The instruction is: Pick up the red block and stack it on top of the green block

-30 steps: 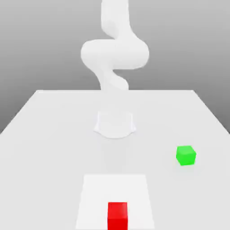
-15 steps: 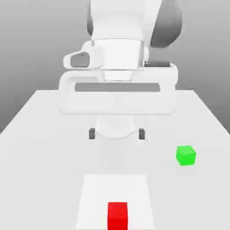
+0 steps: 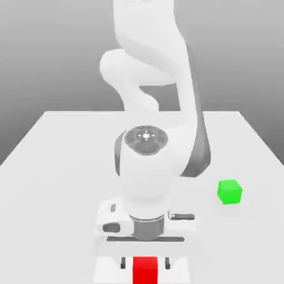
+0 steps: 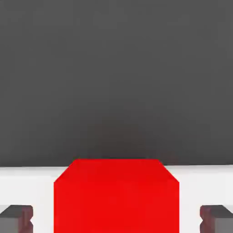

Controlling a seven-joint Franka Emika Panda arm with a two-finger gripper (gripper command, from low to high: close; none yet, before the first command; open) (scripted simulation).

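The red block (image 3: pixel 145 270) rests on a white square patch at the table's near edge. My gripper (image 3: pixel 146 263) has come down over it, with one dark fingertip (image 3: pixel 124 263) on each side of the cube and a gap left on both sides, so it is open. In the hand view the red block (image 4: pixel 116 195) lies between the two fingertips (image 4: pixel 16 217), touching neither. The green block (image 3: pixel 229 192) sits on the table toward the exterior view's right, well apart from the gripper.
The white table (image 3: pixel 55 166) stretches back to the arm's base. The arm's bulky wrist and hand (image 3: pixel 147 183) hang over the middle of the table, above the white patch (image 3: pixel 108 272).
The arm has swung forward and down from the back of the table. The gripper now straddles the red block. Neither block has moved.
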